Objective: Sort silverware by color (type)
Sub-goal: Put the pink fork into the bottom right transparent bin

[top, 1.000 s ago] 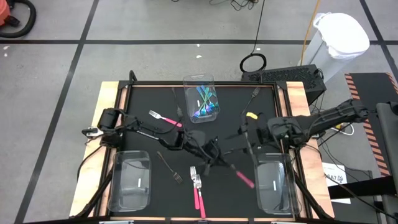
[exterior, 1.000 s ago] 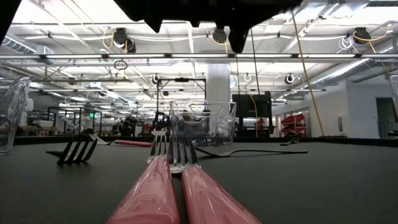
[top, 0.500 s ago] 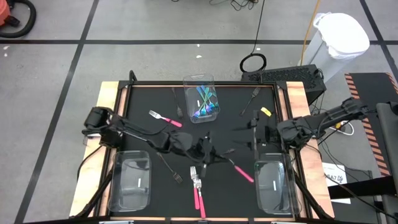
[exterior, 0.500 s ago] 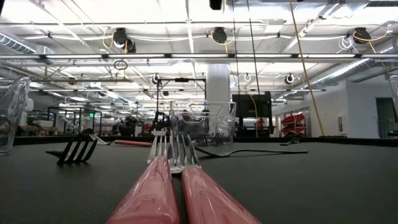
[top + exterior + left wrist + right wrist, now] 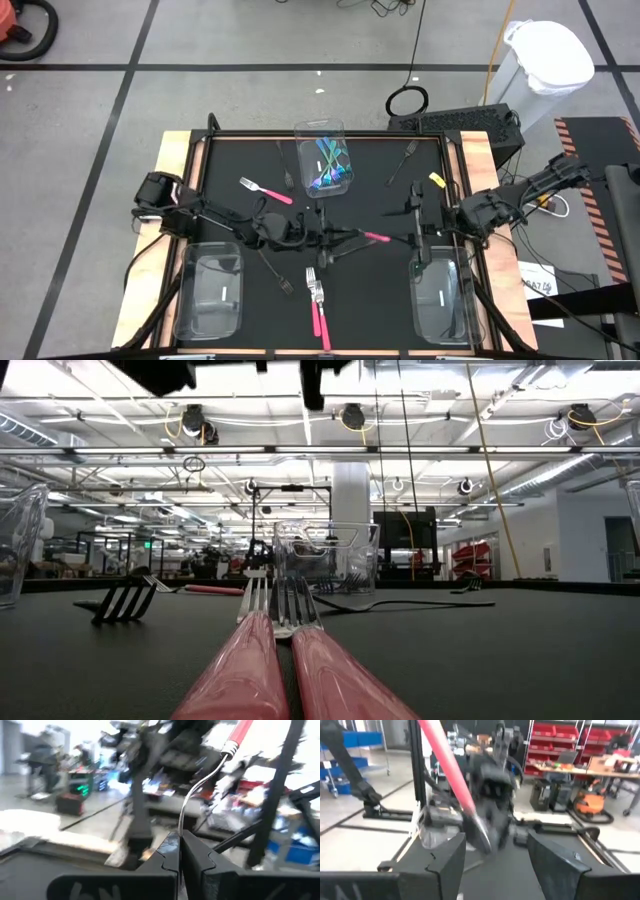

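My left gripper hovers over the table's middle, shut on a pink-handled fork that is lifted clear and points toward the table's right. My right gripper is open just beyond the handle's free end and touches nothing. In the right wrist view the pink handle runs toward the gap between its fingers. Two pink forks lie flat near the near edge, and another pink fork lies left of the far bin. Black forks lie flat on the mat. My left gripper pinches the fork by its silver head end between the two shut fingers, which hide the tines. The fingers come level from the table's left and lie along the fork. The fork is lifted clear, its pink handle sticking out beyond the fingertips.
A clear bin at the far edge holds teal/blue utensils. Clear bins stand at the near left and near right. The black mat has wooden rims. Bare mat shows between the right bin and the near pink forks.
My left gripper turned and swung the held pink fork from slanting toward the near-right corner to pointing straight at the table's right. My right gripper drew back toward the right edge and a little toward the near edge.
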`<state>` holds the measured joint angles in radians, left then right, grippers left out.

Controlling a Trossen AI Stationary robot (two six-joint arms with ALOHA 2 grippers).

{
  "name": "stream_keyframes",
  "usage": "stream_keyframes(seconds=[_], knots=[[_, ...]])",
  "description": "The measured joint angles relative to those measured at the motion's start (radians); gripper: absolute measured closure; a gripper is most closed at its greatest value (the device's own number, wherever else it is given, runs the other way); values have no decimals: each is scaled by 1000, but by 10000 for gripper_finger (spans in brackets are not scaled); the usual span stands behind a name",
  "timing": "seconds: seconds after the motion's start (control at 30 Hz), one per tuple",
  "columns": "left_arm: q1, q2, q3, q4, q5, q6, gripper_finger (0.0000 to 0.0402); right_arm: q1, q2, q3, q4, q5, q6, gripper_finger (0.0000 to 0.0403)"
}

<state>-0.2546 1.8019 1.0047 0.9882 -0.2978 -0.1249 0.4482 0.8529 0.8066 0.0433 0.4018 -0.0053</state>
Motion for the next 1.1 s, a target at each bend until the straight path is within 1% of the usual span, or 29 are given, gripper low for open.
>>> stream_keyframes(seconds=[0.03, 0.2, 0.4, 0.73, 0.87, 1.1], knots=[[0, 10, -1, 1, -18, -1, 398, 10, 5, 0, 21, 19, -7, 195], [5, 73, 1, 110, -37, -25, 398, 51, 36, 0, 107, 70, -66, 195], [7, 119, 1, 161, -68, -24, 398, 80, 51, 0, 172, 70, -93, 195], [14, 141, 1, 169, -80, -18, 398, 84, 51, 0, 178, 70, -101, 198], [16, 144, 1, 163, -80, -17, 398, 84, 51, 0, 176, 70, -111, 224], [18, 144, 1, 150, -79, -15, 398, 84, 51, 0, 153, 71, -139, 314]])
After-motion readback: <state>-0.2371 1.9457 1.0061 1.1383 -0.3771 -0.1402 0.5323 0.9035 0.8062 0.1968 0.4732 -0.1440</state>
